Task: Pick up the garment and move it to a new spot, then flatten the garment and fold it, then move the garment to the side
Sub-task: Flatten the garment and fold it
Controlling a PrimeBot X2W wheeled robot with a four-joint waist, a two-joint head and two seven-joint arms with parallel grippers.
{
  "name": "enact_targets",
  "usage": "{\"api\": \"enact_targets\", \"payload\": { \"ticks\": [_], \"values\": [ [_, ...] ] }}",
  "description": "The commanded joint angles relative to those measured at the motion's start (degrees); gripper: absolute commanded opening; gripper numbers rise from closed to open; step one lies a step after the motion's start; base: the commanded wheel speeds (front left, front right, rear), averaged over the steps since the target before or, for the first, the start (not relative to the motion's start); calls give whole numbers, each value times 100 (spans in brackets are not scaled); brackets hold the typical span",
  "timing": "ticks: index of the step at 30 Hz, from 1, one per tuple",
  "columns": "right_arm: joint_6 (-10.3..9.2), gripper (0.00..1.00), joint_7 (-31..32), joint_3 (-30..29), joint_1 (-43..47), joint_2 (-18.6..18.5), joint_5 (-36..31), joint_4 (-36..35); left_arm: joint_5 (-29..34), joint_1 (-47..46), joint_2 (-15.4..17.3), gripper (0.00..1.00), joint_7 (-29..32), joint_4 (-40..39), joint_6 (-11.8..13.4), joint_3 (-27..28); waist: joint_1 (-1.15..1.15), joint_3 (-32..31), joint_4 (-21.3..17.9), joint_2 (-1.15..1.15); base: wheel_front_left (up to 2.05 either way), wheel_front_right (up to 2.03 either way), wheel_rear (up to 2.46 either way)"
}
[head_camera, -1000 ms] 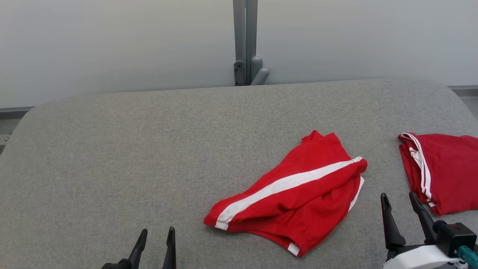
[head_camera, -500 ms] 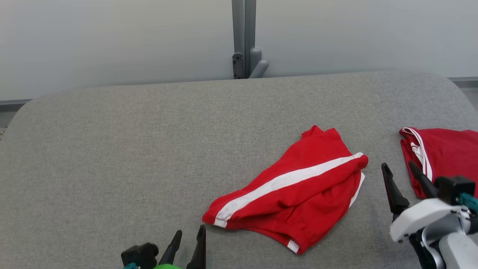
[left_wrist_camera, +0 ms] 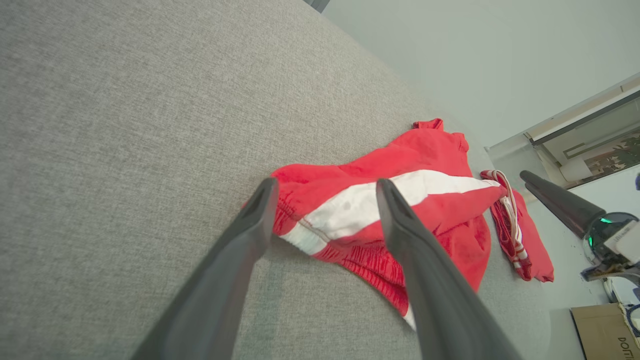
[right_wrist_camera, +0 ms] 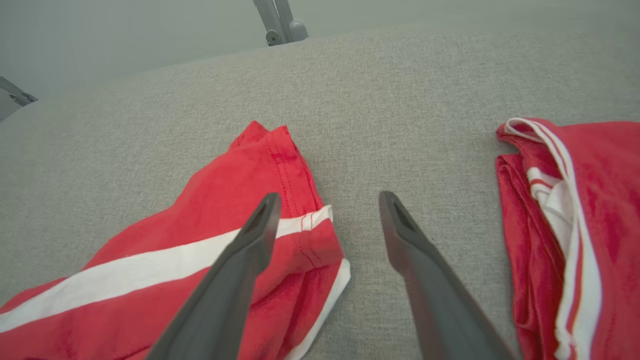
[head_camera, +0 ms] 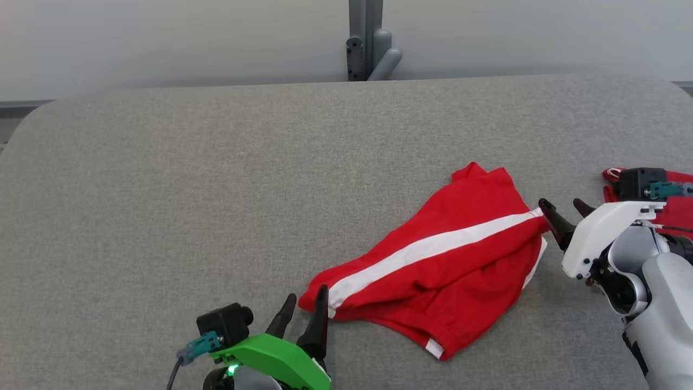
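Observation:
The garment point(head_camera: 438, 265) is a pair of red shorts with a broad white stripe, lying crumpled on the grey table point(head_camera: 162, 189), right of centre. My left gripper point(head_camera: 305, 313) is open at the garment's near-left corner; in the left wrist view the garment point(left_wrist_camera: 380, 210) shows between its fingers point(left_wrist_camera: 250, 225). My right gripper point(head_camera: 563, 213) is open at the garment's right end; in the right wrist view its left finger point(right_wrist_camera: 255, 235) hangs over the striped corner of the garment point(right_wrist_camera: 200, 255), its right finger over bare table.
A second red garment point(head_camera: 677, 208) with white trim lies folded at the table's right edge, partly behind my right arm, also in the right wrist view point(right_wrist_camera: 575, 220). A grey post point(head_camera: 368, 38) stands behind the table against the pale wall. The table's left half is bare grey fabric.
Both arms have reached forward toward the garment: the left gripper to its near-left corner, the right gripper to its right end. The head camera has tilted, shifting the whole picture.

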Motion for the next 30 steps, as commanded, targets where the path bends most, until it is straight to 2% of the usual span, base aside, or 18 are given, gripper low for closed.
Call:
{"api": "enact_targets", "payload": {
  "ticks": [1, 6, 10, 15, 18, 21, 26, 28, 30],
  "values": [
    [-3, 100, 67, 33, -119, 7, 60, 91, -18, -109, 26, 100, -47, 36, 33, -32, 0, 127, 113, 0, 0, 0, 0],
    [-4, 100, 243, 118, -256, -36, 293, 316, -68, -199, 26, 100, -142, 175, 38, -131, 0, 171, 196, 0, 0, 0, 0],
    [-3, 93, 292, 185, -256, -101, 385, 423, -97, -211, 25, 100, -162, 237, 39, -176, 0, 169, 230, 0, 0, 0, 0],
    [-3, 92, 299, 263, -271, -116, 531, 508, -112, -244, 29, 100, -73, 238, 3, -233, 0, 180, 241, 0, 0, 0, 0],
    [-3, 77, 283, 296, -324, -116, 576, 576, -111, -262, 36, 100, -45, 231, -6, -267, 0, 194, 248, 0, 0, 0, 0],
    [-3, 55, 284, 338, -334, -102, 635, 637, -107, -294, 41, 100, -28, 233, 3, -281, 0, 204, 259, 0, 0, 0, 0],
    [-3, 45, 236, 423, -336, -126, 702, 708, -138, -263, 69, 100, 40, 251, 18, -315, 0, 210, 262, 0, 0, 0, 0],
    [-3, 37, 215, 450, -348, -134, 731, 731, -191, -219, 71, 100, 122, 257, 4, -345, 0, 208, 260, 0, 0, 0, 0],
    [-3, 21, 195, 474, -342, -136, 755, 761, -277, -159, 75, 100, 255, 259, -20, -385, 0, 197, 259, 0, 0, 0, 0]
  ]
}}
